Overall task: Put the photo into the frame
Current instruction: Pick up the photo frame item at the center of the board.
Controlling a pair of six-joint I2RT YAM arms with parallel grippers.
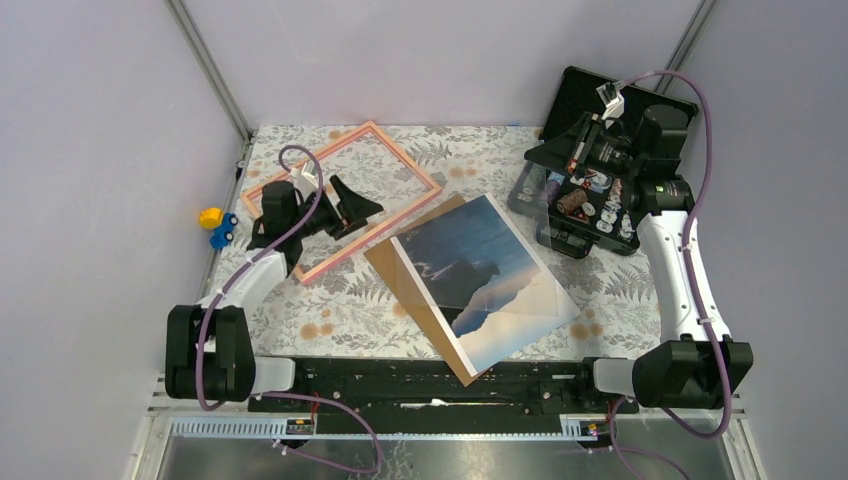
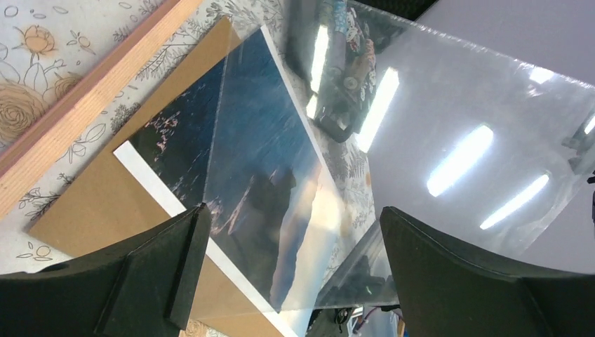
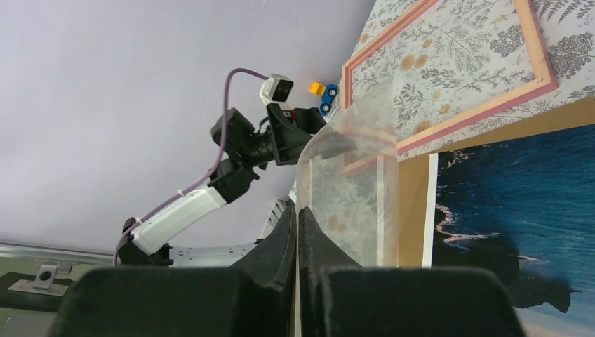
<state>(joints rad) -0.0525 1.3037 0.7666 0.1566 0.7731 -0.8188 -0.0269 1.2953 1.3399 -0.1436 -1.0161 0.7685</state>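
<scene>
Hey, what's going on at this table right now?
The right hand is shut on a clear flexible sheet, holding it raised over the mountain-and-sky photo print, which lies on a brown backing board. The left hand hovers open by the salmon-pink rectangular frame, which lies empty on the floral tablecloth. The photo isn't in yet.

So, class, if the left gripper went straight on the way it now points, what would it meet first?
Probably the clear pane, tilted over the photo; the left gripper aims through it, though depth is hard to judge.
</scene>
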